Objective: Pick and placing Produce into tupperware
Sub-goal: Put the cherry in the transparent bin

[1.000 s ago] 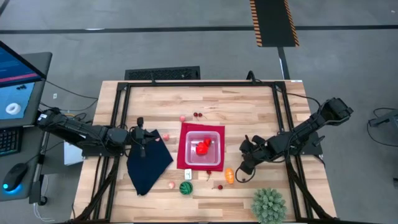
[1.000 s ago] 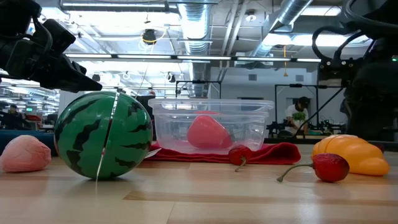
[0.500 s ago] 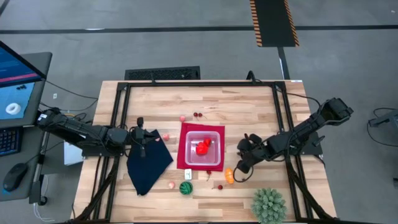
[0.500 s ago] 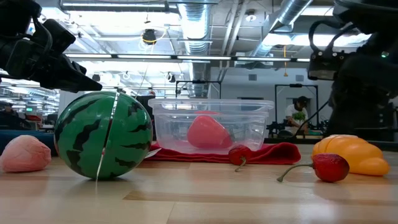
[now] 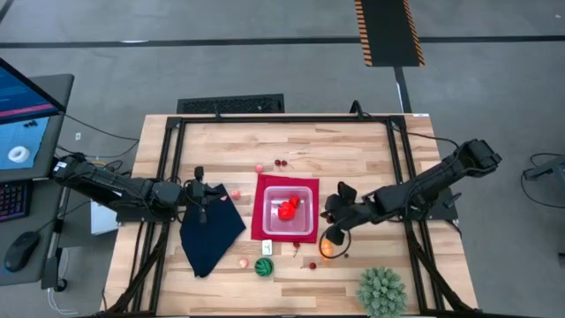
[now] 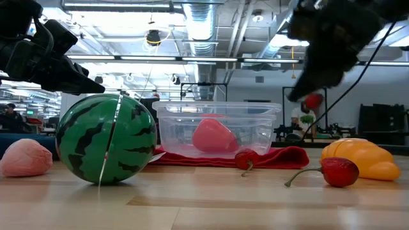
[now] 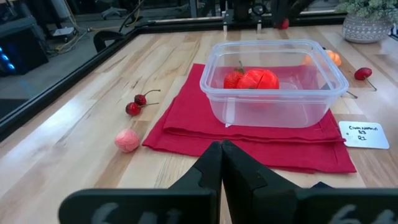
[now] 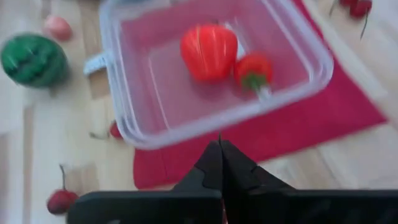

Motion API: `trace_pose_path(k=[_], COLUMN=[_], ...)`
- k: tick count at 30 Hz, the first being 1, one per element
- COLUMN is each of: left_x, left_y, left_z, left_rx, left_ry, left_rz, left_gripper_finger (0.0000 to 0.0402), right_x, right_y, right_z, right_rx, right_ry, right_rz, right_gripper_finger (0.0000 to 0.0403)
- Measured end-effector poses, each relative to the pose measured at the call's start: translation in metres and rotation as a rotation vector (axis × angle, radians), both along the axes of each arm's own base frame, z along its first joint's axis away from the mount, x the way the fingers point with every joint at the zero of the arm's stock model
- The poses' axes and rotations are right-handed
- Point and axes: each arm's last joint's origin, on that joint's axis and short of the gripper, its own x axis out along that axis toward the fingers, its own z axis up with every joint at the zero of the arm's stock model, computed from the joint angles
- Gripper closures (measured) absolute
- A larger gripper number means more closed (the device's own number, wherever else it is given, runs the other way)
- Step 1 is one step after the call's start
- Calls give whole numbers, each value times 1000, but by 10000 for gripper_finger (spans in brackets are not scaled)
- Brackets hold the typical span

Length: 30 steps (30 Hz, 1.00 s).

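Tupperware [image 5: 288, 210] on the red mat [image 5: 262, 231] holds two red pieces; watermelon ball [image 5: 264, 267], orange piece [image 5: 327, 249], cherries [image 5: 281, 163] and pink bits remain outside. My right gripper [image 5: 334, 205], beside the tub, looks clamped on something small and red; what, I cannot tell. Left gripper [image 5: 205, 193] waits shut over the cloth [image 5: 210, 231].

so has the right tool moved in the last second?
Yes. In the high view the right tool moved left, closing on the tupperware, above the orange fruit.
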Motion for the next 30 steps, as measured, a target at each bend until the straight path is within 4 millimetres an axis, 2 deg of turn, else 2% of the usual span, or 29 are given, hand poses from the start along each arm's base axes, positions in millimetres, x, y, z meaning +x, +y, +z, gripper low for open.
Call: trace_pose_path(k=[4, 9, 13, 17, 23, 30], left_x=[0, 0, 0, 0, 0, 0], left_y=[0, 0, 0, 0, 0, 0], left_z=[0, 0, 0, 0, 0, 0], left_rx=[9, 0, 9, 0, 8, 5], left_ry=[1, 0, 2, 0, 2, 1], left_rz=[-3, 0, -3, 0, -2, -1], left_gripper_finger=[401, 401, 401, 401, 402, 401], right_x=[10, 18, 25, 30, 37, 42], right_y=[-2, -5, -9, -14, -17, -19], right_z=[15, 28, 36, 42, 49, 56], right_rx=[-18, -50, -49, -40, -52, -10], right_ry=[-43, -82, -127, -167, -251, -332], right_rz=[21, 58, 69, 75, 114, 135], right_gripper_finger=[379, 393, 389, 376, 393, 376])
